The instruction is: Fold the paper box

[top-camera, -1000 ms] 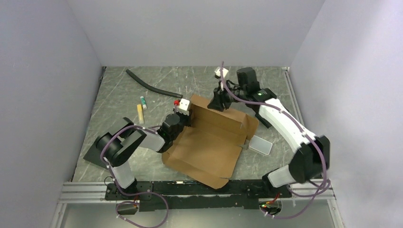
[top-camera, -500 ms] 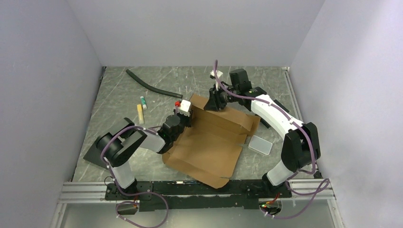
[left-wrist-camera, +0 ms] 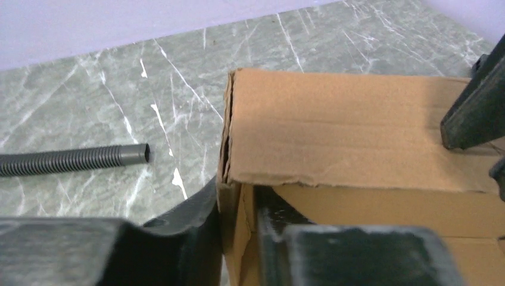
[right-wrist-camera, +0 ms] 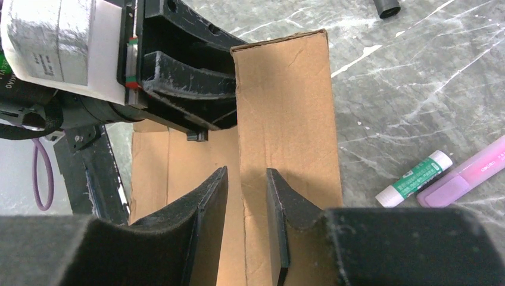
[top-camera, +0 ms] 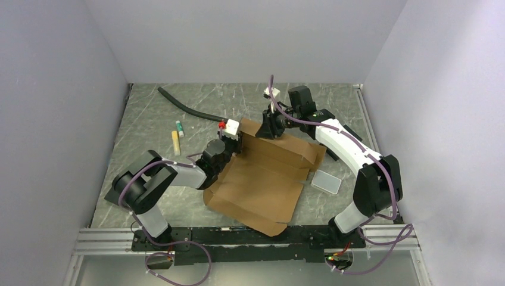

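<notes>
**Plain brown corrugated cardboard paper box (top-camera: 262,179), half raised, lying in the middle of the grey marbled table (left-wrist-camera: 119,89) with both arms at its far wall.**

It should be light and stiff across its panels. It will likely bend at the creases and crush or tear at raw edges, so a wall close to a fold is the best place to hold it. The left gripper (left-wrist-camera: 237,205) is closing on the upright far-left corner wall, with a black finger on each side. The right gripper (right-wrist-camera: 246,202) straddles the neighbouring upright flap with its jaws narrowly apart, and I cannot tell whether they pinch it. The cardboard bears no print. The white label (right-wrist-camera: 107,53) on the left wrist and the green-banded white glue stick (right-wrist-camera: 414,180) beside a pink highlighter (right-wrist-camera: 467,173) carry writing too small to read.
</notes>
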`<state>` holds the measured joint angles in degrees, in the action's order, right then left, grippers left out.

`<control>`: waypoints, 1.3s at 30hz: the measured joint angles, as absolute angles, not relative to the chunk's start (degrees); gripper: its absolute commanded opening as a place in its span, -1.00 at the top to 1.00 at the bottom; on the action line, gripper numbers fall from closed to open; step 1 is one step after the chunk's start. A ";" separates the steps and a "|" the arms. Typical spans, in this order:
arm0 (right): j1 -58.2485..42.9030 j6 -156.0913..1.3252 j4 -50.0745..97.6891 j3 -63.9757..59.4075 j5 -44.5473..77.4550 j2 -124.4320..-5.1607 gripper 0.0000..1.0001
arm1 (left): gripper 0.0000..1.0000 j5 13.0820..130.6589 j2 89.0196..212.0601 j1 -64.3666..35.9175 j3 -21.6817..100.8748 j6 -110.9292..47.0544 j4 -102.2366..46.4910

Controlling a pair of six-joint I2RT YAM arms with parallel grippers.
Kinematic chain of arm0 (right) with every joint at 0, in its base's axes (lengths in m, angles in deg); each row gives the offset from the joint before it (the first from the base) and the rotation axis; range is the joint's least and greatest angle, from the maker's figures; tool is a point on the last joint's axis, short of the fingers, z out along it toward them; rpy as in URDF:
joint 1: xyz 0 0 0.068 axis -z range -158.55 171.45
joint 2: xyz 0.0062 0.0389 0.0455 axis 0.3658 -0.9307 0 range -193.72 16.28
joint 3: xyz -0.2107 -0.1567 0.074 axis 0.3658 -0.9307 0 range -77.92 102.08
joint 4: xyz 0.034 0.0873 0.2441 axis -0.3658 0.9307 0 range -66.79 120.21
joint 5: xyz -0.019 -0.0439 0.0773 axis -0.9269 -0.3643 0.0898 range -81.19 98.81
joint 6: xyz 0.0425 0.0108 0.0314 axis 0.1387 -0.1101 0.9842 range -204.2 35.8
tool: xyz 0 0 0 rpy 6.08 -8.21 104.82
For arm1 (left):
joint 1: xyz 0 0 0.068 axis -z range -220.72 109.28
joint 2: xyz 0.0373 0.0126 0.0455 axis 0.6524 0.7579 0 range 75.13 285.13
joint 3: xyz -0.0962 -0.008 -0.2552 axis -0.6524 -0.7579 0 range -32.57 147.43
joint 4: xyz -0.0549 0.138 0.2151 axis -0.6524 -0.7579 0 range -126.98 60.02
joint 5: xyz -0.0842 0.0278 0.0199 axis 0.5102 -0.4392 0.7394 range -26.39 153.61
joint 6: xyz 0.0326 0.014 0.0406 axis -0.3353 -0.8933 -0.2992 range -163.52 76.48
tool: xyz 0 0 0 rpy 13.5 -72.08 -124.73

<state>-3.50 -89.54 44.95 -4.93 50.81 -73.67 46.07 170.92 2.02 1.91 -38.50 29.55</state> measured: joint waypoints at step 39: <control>23.67 -106.22 43.70 -34.81 53.63 -30.76 -0.93 | -0.76 53.96 144.63 -5.81 -2.25 -21.61 -3.17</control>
